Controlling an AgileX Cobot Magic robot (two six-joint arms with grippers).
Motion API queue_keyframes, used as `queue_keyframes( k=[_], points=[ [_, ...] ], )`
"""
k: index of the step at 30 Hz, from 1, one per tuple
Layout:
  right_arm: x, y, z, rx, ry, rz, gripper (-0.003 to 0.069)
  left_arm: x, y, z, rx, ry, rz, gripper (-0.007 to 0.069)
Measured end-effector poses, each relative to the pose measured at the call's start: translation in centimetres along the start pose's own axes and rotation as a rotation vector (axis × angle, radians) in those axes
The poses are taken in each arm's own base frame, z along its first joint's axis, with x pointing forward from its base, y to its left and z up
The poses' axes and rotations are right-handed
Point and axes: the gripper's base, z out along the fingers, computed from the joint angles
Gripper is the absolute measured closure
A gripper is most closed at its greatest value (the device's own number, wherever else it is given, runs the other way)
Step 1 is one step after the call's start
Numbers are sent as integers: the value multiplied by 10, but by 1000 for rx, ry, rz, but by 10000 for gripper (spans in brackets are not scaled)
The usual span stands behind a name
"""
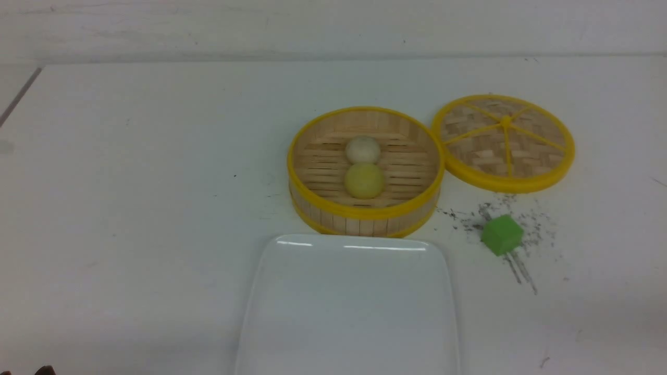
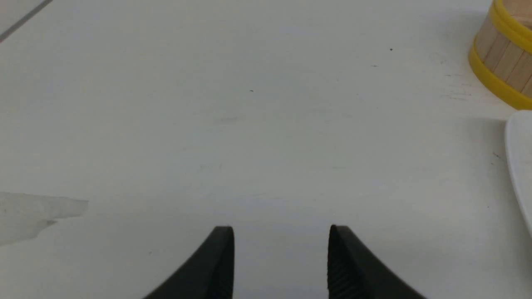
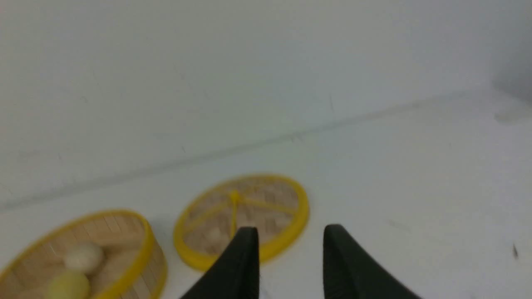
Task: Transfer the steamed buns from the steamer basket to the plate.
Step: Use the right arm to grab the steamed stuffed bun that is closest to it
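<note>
The left gripper [image 2: 282, 249] hangs over the white table [image 2: 249, 124], jaws apart and gripping nothing. The right gripper [image 3: 291, 249] is likewise parted and unloaded. Nearest lies the white plate [image 1: 349, 312]. Just beyond it sits the steamer basket [image 1: 365, 219], holding the yellow bun [image 1: 365, 180] in front and the pale bun [image 1: 363, 149] behind, apparently touching. Rightward are a green cube [image 1: 502, 234], then the woven lid [image 1: 503, 143] just beside the basket.

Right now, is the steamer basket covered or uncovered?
Uncovered. The lid lies on the table beside the steamer basket, and the pale bun and yellow bun show inside.
</note>
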Motion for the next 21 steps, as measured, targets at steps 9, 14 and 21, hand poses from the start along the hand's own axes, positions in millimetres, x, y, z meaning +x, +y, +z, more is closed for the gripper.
queue_keyframes(
  k=[9, 14, 21],
  points=[
    [-76, 24, -56, -59, -169, -36, 419, 0, 0, 0, 0, 0, 0, 288],
    [-80, 27, -62, -83, -172, -21, 419, 0, 0, 0, 0, 0, 0, 288],
    [-81, 35, -63, -173, -166, 83, 419, 0, 0, 0, 0, 0, 0, 288]
  ],
)
